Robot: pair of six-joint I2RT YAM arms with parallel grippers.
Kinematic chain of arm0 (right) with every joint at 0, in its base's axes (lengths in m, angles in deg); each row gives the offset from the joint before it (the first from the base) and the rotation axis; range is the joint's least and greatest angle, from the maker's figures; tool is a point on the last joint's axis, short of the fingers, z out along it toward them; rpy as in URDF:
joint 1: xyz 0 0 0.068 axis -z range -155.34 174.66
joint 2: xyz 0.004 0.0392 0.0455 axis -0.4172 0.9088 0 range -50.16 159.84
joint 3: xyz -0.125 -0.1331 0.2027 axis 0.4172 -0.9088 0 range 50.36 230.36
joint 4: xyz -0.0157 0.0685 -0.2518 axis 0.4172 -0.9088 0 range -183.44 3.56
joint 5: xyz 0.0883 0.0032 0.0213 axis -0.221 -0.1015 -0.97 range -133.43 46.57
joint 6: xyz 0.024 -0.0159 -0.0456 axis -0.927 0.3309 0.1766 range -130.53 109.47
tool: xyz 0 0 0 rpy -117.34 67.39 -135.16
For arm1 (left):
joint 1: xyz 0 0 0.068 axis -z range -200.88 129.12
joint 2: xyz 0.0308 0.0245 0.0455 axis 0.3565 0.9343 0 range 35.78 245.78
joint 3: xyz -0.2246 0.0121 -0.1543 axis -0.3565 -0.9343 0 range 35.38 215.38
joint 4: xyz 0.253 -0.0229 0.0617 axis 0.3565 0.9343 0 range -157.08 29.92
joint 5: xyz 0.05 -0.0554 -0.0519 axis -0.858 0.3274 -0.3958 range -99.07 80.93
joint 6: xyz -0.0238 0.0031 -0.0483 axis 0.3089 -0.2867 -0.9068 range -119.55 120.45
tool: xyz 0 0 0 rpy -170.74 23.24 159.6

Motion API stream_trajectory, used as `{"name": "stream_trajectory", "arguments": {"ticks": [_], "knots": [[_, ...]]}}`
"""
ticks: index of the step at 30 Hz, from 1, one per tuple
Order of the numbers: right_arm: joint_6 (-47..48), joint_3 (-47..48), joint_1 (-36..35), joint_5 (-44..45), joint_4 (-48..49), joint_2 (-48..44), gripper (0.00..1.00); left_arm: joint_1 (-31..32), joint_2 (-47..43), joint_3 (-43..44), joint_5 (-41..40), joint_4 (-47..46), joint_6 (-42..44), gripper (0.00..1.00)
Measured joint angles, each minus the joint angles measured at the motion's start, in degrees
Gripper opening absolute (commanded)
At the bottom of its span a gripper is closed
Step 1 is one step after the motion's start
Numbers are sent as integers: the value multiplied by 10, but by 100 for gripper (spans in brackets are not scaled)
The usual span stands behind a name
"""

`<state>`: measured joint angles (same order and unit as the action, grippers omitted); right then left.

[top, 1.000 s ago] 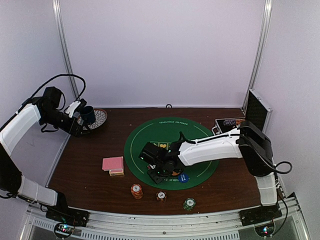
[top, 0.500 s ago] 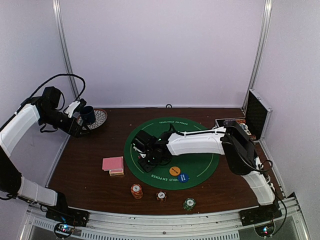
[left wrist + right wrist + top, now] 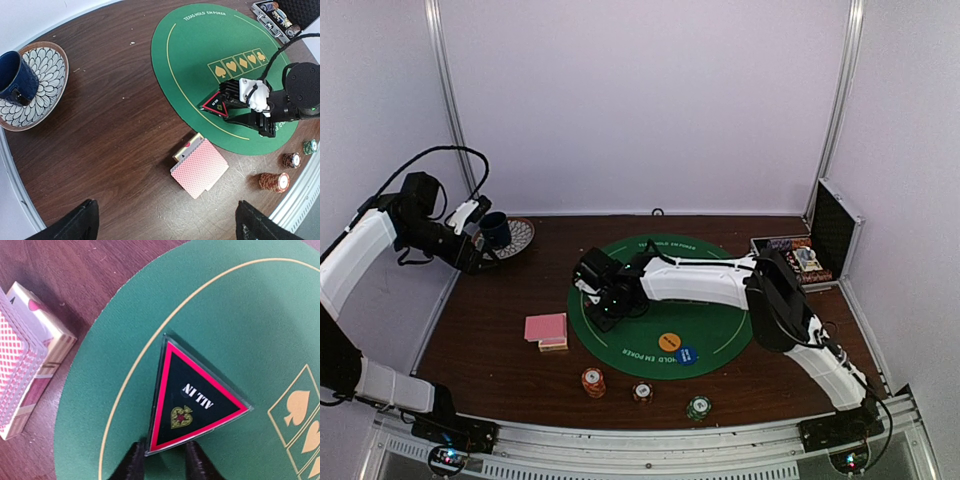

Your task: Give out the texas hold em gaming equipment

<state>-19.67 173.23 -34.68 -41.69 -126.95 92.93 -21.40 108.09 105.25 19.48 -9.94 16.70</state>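
My right gripper (image 3: 166,461) is partly open at the near corner of the red-edged black "ALL IN" triangle (image 3: 192,397), which lies flat on the left part of the green mat (image 3: 240,315). In the left wrist view the triangle (image 3: 216,104) sticks out in front of that gripper. The pink-backed card deck (image 3: 547,330) lies on the wood left of the mat. Yellow (image 3: 669,341) and blue (image 3: 687,355) discs rest on the mat's near part. Three chip stacks (image 3: 593,381) (image 3: 642,392) (image 3: 698,407) stand near the front edge. My left gripper (image 3: 165,227) is open, high over the table's left side.
A dark blue cup (image 3: 15,80) sits on a patterned plate (image 3: 47,65) at the back left, close to my left gripper (image 3: 478,236). The open chip case (image 3: 800,255) stands at the back right. The right arm stretches across the mat.
My right gripper has carried the triangle from the mat's near middle to its left side, uncovering the yellow and blue discs. The left arm has stayed put.
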Motion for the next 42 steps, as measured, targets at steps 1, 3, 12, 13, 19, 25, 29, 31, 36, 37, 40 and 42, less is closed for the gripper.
{"name": "stream_trajectory", "arguments": {"ticks": [1,3,12,13,19,25,29,31,36,37,40,42], "knots": [[1,2,1,0,-1,1,39,0,0,0,0,0,0,98],[2,2,3,-2,-1,1,41,0,0,0,0,0,0,98],[-10,-145,10,-3,31,-104,83,0,0,1,10,22,10,98],[-14,-171,10,0,36,-125,85,0,0,2,10,25,12,98],[-65,-332,11,24,61,-274,83,0,0,2,12,30,21,98],[-122,-476,11,43,65,-352,82,0,-1,2,13,30,26,97],[-148,-533,11,43,65,-356,83,0,-1,2,16,30,26,98],[-156,-542,11,43,66,-356,83,0,-1,2,19,30,26,98],[-168,-541,10,42,83,-356,82,0,-1,2,23,30,26,98],[-169,-539,10,42,86,-356,82,0,-1,2,24,30,26,97],[-170,-534,10,41,94,-350,79,0,-1,3,26,30,25,98],[-171,-529,9,39,96,-343,75,0,-1,3,27,30,25,98]]}}
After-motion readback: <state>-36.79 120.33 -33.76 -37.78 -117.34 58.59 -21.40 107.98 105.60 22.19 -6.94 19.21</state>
